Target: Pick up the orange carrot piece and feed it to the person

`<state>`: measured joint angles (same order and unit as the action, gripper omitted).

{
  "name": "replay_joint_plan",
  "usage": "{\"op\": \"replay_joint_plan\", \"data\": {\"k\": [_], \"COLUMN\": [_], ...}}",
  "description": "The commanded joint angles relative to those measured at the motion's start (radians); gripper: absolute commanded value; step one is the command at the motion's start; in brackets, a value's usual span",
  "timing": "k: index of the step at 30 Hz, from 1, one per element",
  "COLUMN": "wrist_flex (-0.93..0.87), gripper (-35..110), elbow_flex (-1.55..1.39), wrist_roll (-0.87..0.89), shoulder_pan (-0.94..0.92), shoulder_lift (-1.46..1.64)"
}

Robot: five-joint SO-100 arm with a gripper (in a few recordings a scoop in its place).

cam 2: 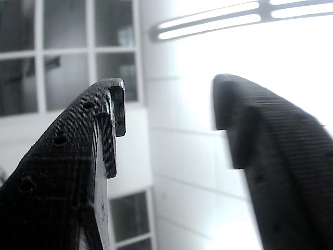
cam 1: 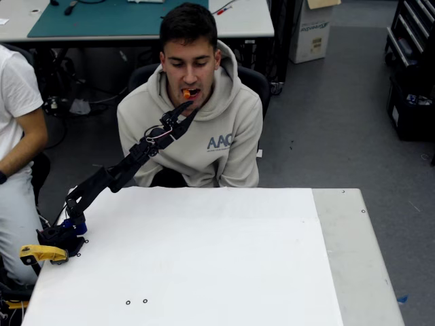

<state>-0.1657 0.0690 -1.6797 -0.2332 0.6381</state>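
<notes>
The orange carrot piece [cam 1: 186, 93] sits in the open mouth of the person [cam 1: 204, 146], who wears a beige hoodie with blue "AAC" letters and sits behind the white table [cam 1: 204, 258]. My black arm stretches from the table's left edge up to his chin. My gripper [cam 1: 184, 109] ends just below his mouth, under the carrot. In the wrist view the gripper [cam 2: 169, 104] points up at a wall and ceiling lights. Its dark fingers [cam 2: 78, 156] stand apart with nothing between them.
A second person in a white t-shirt [cam 1: 17, 95] sits at the left edge. The arm's base with a yellow part [cam 1: 41, 253] is clamped at the table's left side. A desk with a green mat [cam 1: 102, 17] and a cardboard box [cam 1: 312, 30] stand behind.
</notes>
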Motion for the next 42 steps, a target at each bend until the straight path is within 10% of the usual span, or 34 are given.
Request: {"op": "replay_joint_plan", "data": {"k": [1,16,42], "wrist_flex": [0.003,0.002,0.002], "gripper": [-4,-3,-3], "elbow_flex": [0.026,-0.299,-1.736], "wrist_roll": [-0.005,0.417,1.155], "shoulder_pan": [-0.037,-0.089,-0.041], "shoulder_lift": [0.064,0.227,1.043]}}
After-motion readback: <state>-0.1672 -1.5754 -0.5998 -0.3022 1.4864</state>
